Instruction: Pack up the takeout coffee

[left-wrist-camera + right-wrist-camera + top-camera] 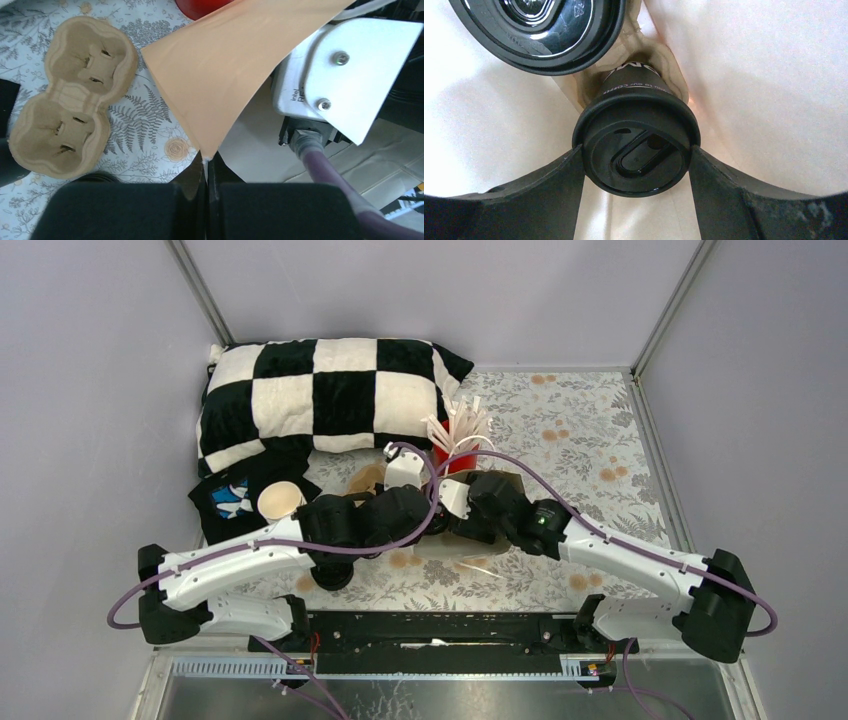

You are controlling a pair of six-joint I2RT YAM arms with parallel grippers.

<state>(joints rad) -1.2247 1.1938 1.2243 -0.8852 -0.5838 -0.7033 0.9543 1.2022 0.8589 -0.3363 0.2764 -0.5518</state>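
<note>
Floral tablecloth (145,127) | my left gripper (206,167) pinches tan paper bag (225,75) open | right gripper (636,167) clasps black-lidded dark paper cup (636,142) inside, twin (539,25) at 11 o'clock

A lab robot cell: plain grey walls (450,290), metal frame posts (200,290), floral-clothed table (590,430)
</note>
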